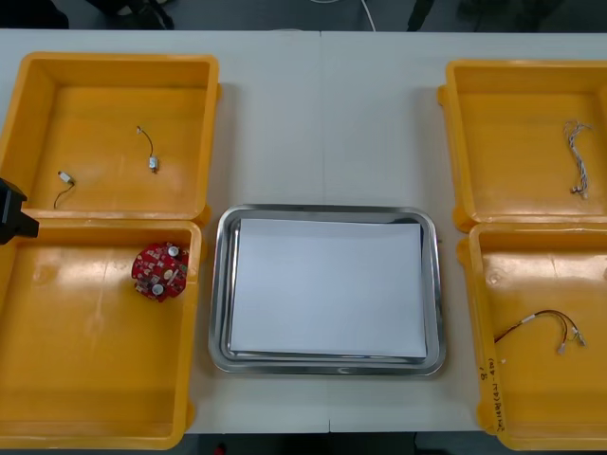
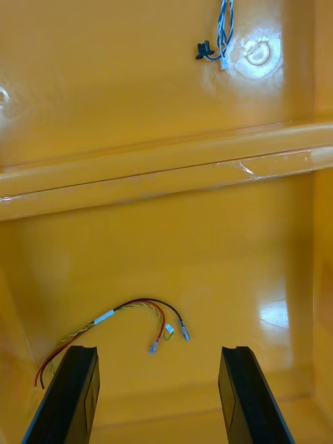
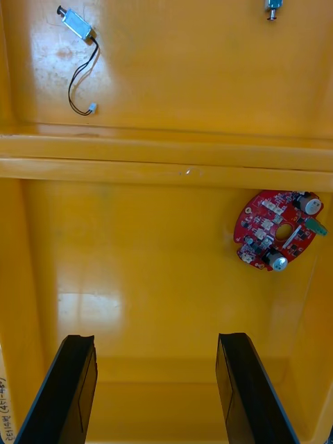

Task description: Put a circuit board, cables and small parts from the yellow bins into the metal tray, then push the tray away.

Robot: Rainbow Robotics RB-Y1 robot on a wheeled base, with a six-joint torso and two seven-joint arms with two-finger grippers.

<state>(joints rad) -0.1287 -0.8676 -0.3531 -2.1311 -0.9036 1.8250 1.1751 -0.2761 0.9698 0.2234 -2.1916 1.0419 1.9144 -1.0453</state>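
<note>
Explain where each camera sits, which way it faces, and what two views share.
Front view: above the arms, looking steeply down at the light table, yellow bins and white-lined metal tray; black part of left arm at the edge.
Left wrist view: on that wrist, facing into the near left bin; open left gripper shows.
Right wrist view: on that wrist, facing into the near right bin; open right gripper shows.
Shared: front and left wrist views show the round red circuit board.
</note>
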